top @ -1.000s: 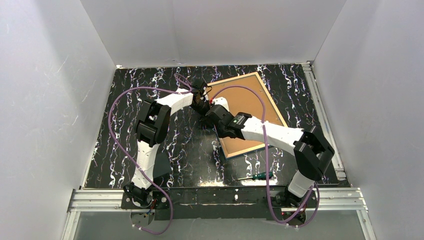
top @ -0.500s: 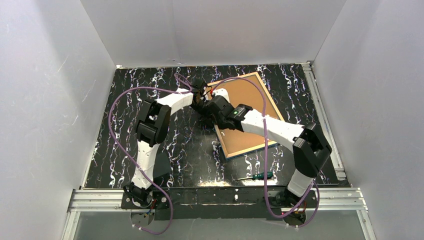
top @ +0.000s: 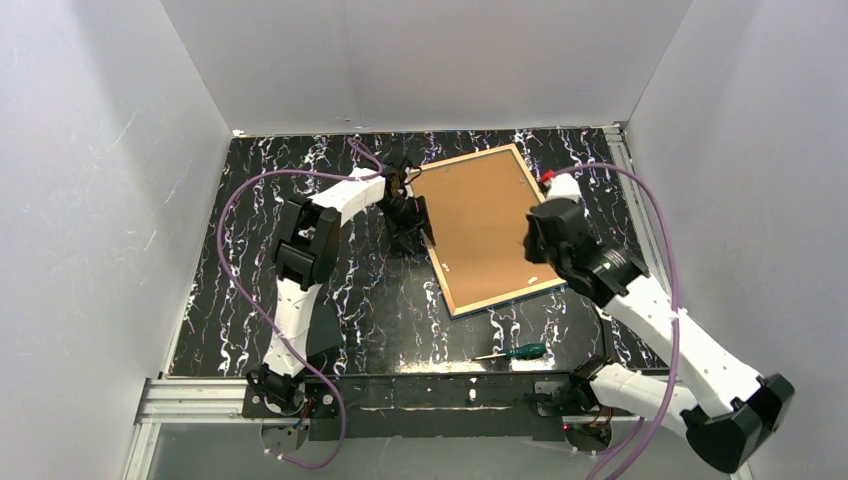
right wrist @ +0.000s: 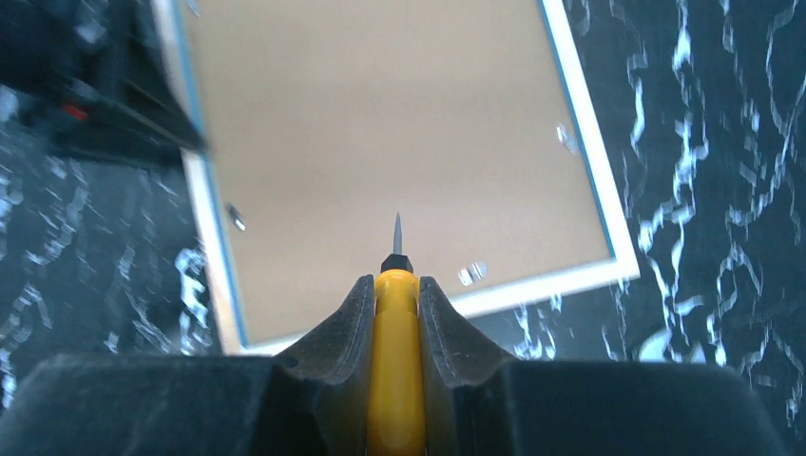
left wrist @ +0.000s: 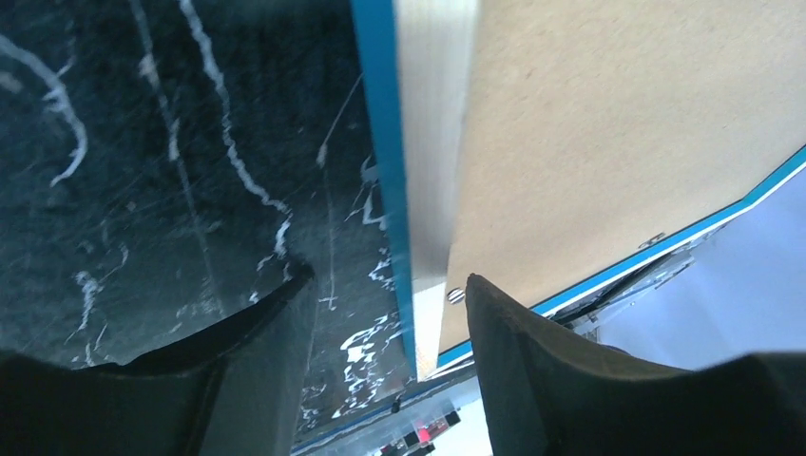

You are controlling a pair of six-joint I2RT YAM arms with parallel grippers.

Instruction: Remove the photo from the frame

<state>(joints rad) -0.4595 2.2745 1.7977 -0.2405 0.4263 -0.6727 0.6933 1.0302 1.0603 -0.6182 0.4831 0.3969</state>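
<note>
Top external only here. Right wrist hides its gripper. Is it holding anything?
Observer: Yes. The right wrist view shows the right gripper shut on a yellow-handled screwdriver.
Operator: Tip on a tab?
Observer: No. It points at bare backing board; the nearest metal tab lies off to one side.
Operator: Left gripper closed on the frame?
Observer: No. In the left wrist view the left gripper is open, its fingers on either side of the frame rail.
</note>
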